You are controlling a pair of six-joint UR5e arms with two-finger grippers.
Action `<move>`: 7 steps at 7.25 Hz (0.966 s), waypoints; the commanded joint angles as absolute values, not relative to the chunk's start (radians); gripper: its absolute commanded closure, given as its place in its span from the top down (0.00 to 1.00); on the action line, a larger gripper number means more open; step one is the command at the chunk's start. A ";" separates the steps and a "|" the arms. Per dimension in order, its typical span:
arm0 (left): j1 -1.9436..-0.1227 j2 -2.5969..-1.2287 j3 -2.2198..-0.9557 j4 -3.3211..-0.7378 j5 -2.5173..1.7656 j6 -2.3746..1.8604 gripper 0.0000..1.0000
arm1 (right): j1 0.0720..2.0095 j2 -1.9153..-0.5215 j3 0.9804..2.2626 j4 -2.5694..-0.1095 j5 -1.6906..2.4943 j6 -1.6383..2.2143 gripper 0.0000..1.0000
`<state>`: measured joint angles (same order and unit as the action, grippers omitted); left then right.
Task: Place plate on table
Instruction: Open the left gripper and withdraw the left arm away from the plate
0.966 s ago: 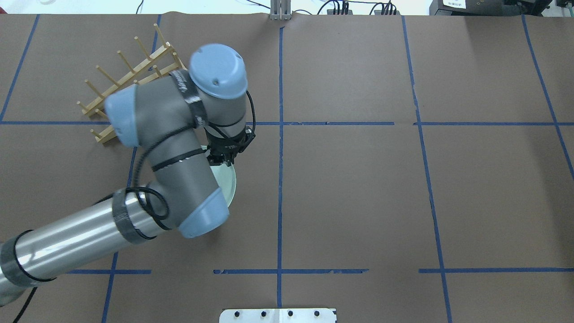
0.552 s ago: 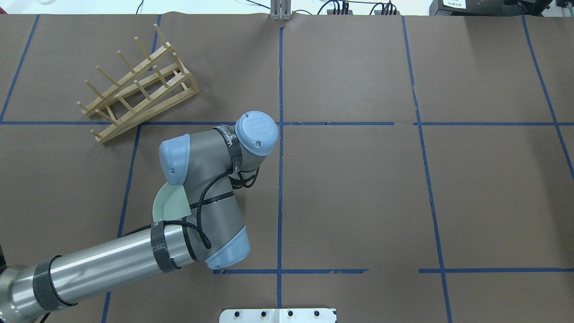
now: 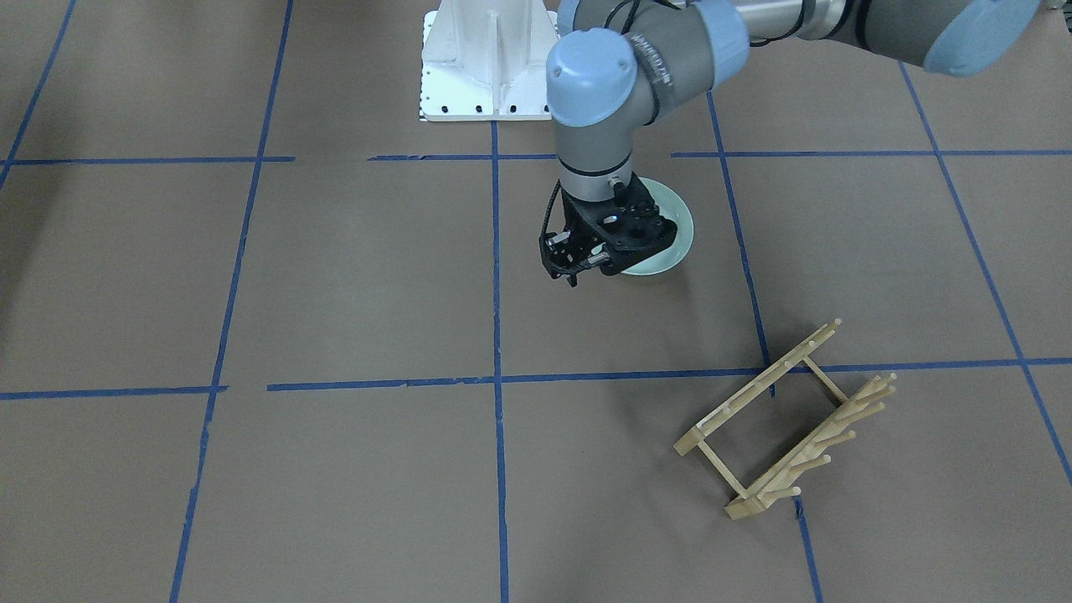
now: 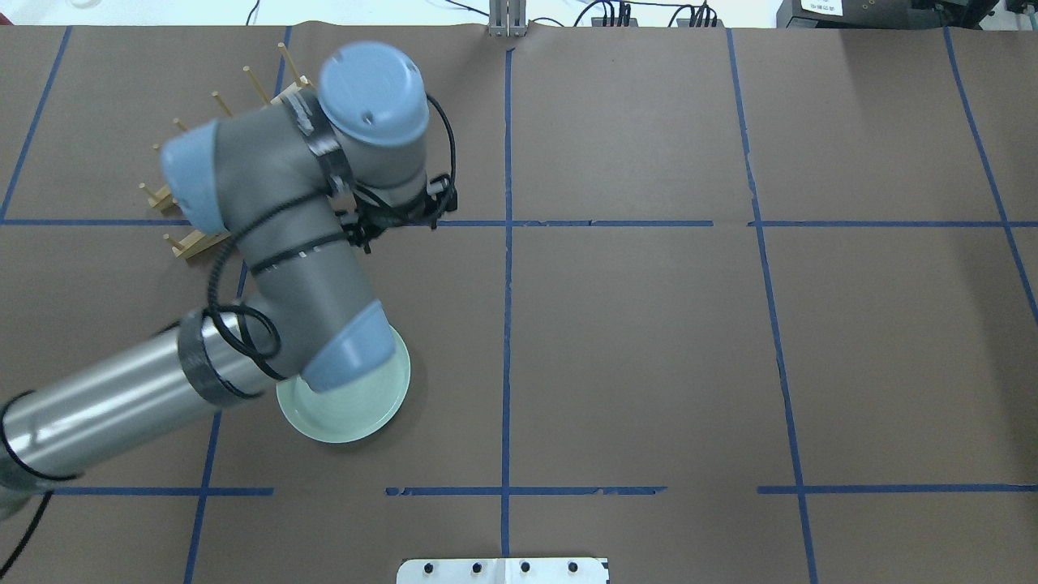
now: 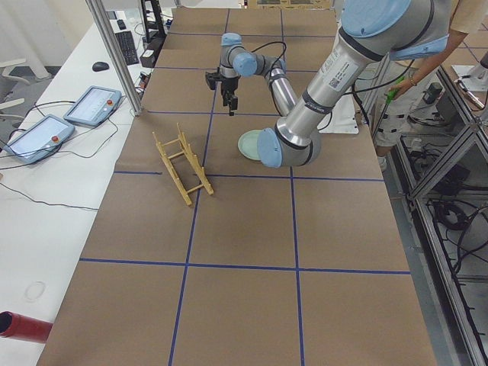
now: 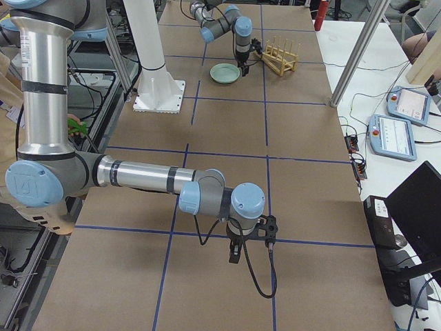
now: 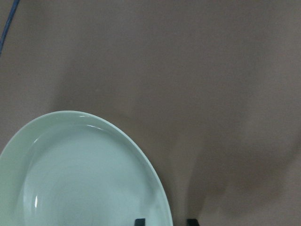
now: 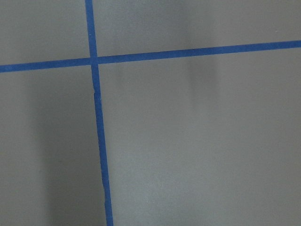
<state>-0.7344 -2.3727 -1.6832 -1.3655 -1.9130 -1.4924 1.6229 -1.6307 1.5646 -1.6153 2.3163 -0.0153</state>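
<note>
Comparing the overhead view with a moment ago, I see the plate (image 4: 361,410) is no longer half hidden under the forearm. It lies flat on the table (image 4: 649,341), lower left of centre, most of its disc showing. The left wrist has swung up over the wooden rack (image 4: 193,242) in the upper left. In the front-facing view the left pincer (image 3: 565,272) hangs over the plate's left edge, fingers spread and pinching nothing, and the plate extends to its right. The left wrist view shows the rim under the gap between the fingertips (image 7: 139,221). The right pincer (image 6: 234,256) sits low in the right-side view, open and empty.
</note>
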 commanded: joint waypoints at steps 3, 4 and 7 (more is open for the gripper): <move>-1.252 -2.087 -1.759 -1.649 -2.255 -0.978 1.00 | 1.623 -1.631 1.565 -1.615 2.316 -0.015 1.00; -1.322 -2.001 -1.767 -1.561 -2.256 -0.707 1.00 | 1.623 -1.631 1.565 -1.615 2.316 -0.015 1.00; -1.533 -1.839 -1.547 -1.477 -2.227 0.111 1.00 | 1.623 -1.631 1.563 -1.615 2.316 -0.015 1.00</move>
<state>-1.4275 -1.8859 -1.6548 -1.4849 -2.2382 -0.1844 1.6230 -1.6306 1.5640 -1.6153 2.3163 -0.0153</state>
